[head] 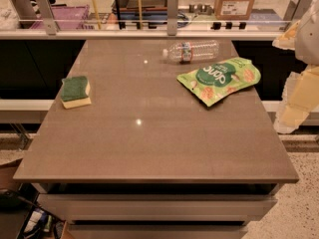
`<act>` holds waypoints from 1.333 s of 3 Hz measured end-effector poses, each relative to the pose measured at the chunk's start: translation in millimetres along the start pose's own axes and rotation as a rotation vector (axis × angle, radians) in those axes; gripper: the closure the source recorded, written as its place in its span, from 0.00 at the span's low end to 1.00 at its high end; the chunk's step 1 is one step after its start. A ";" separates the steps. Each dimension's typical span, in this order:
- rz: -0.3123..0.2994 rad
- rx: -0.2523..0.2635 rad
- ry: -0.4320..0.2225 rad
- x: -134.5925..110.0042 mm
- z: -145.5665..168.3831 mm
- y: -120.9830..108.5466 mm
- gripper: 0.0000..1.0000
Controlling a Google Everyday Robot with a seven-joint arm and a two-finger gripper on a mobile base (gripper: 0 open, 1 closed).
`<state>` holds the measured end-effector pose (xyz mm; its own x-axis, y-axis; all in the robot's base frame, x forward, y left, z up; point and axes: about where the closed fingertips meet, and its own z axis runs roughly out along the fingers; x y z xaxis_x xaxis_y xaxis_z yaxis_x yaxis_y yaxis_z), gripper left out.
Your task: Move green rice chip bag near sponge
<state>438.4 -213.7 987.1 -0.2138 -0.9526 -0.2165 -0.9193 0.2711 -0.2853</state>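
From the one camera view I have the table (149,148) in front of me, its brown top catching two small glints of light. The bag (219,79) lies flat on the far right part of the top, close to the right edge. Its dark green round logo faces up and the pouch is skewed, its far end angled toward the right corner. The sponge (76,91) sits on the left side near the left edge, green scrub face up over the yellow foam, well apart from the bag, with bare tabletop between them. A clear bottle (191,51) lies on its side just behind the bag, cap end pointing left, near the bag but not touching it. My gripper (291,108) shows only as pale, blurred shapes at the right of the view, beyond the table's right edge and beside the bag, apart from it. It is open. Beyond the far edge a cardboard box (234,1) stands behind a rail.
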 end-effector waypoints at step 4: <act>-0.122 0.161 -0.020 -20.7 45.4 -41.2 0.00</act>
<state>495.6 -198.8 960.9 -0.0959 -0.9772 -0.1892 -0.8730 0.1739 -0.4557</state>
